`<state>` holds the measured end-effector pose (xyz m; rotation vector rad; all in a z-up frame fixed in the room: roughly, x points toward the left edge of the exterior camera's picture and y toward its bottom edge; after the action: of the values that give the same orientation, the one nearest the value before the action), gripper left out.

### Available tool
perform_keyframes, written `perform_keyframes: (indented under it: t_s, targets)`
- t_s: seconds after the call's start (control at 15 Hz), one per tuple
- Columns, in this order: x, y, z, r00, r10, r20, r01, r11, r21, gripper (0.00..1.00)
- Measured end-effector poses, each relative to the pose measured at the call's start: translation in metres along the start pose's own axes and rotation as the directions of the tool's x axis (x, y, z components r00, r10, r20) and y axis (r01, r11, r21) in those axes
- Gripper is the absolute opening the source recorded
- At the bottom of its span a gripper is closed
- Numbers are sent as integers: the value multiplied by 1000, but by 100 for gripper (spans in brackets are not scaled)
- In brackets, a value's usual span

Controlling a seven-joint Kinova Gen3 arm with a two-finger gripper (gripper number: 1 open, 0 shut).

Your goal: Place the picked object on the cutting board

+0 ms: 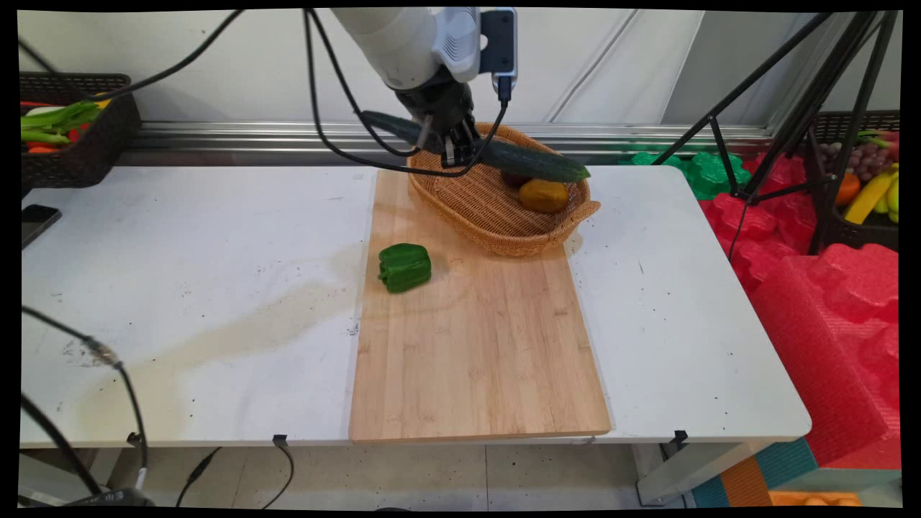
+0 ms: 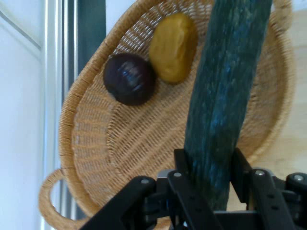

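Starting at your left in the main view, a black crate (image 1: 75,133) of vegetables sits at the table's (image 1: 187,288) far corner, and a dark phone (image 1: 36,219) lies near the left edge. Next comes the green bell pepper (image 1: 404,267), resting on the left edge of the bamboo cutting board (image 1: 478,345), well apart from everything else. Further right, the wicker basket (image 1: 496,216) stands on the board's far end.

The gripper (image 1: 455,147) hangs over the basket's back rim, its fingers clamped on a long dark cucumber (image 1: 532,162) held roughly level above the basket, one end poking left and the longer end reaching right. From here you see a yellow-brown fruit (image 1: 544,195) in the basket, with only a sliver of something dark behind it.

The hand view shows that dark thing clearly: a round, deep purple fruit (image 2: 129,79) touching the yellow one (image 2: 173,47). The arm descends from the upper left, wrist pointing down.
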<state>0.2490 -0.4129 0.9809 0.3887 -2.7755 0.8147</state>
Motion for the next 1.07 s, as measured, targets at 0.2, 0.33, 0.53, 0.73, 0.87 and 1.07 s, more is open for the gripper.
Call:
perform_keyframes:
  t_s: [0.2, 0.33, 0.53, 0.73, 0.87, 1.07]
  targets:
    - [-1, 16, -26, 996, -85, -16, 85, 996, -22, 0]
    - [-4, 29, -40, 989, -148, -20, 147, 988, -42, 0]
    - [-12, 57, -60, 967, -254, -9, 252, 964, -89, 0]
    - [-18, 77, -66, 956, -294, 7, 293, 948, -123, 0]
    - [-22, 90, -67, 951, -308, 17, 307, 941, -144, 0]
    - [-25, 107, -62, 950, -311, 24, 311, 935, -173, 0]
